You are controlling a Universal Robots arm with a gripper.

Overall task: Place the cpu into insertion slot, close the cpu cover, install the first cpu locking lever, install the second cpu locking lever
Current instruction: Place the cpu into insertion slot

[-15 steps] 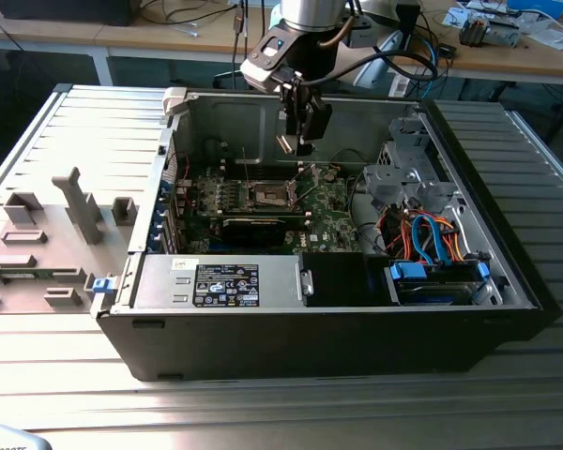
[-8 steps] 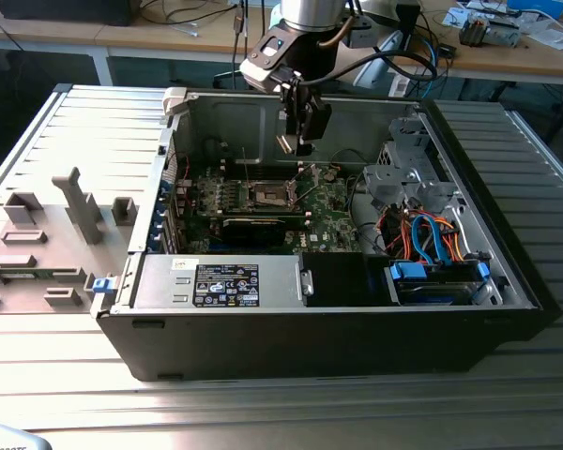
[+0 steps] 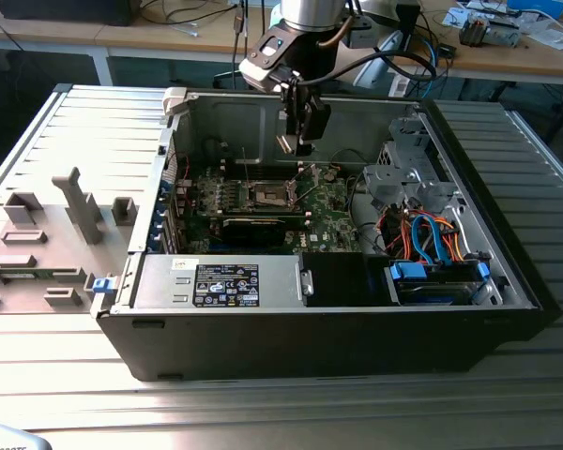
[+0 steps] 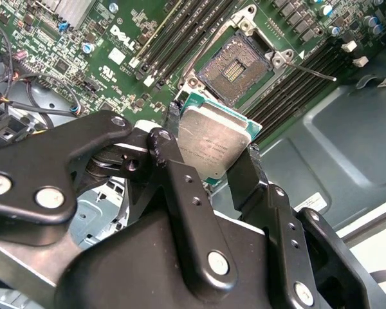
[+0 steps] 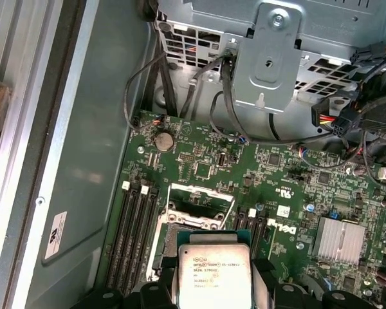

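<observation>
Exterior view high over the computer case (image 3: 310, 352), both wrist views close above, sharing the insertion slot (image 4: 235, 67) (image 5: 183, 235)

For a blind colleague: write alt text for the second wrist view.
A black pincer grips the cpu by two opposite edges, metal top facing the camera. Beyond it on the green board, the slot sits empty.

We see a ribbed, silvery metal table (image 3: 281, 412) spreading from three to nine o'clock in the exterior view, unevenly lit. At nine o'clock, grey plastic fixtures (image 3: 80, 202) stand on it. At twelve o'clock, a wooden-topped workbench (image 3: 66, 33) on a white leg (image 3: 101, 66) carries loose cables (image 3: 183, 11).
</observation>
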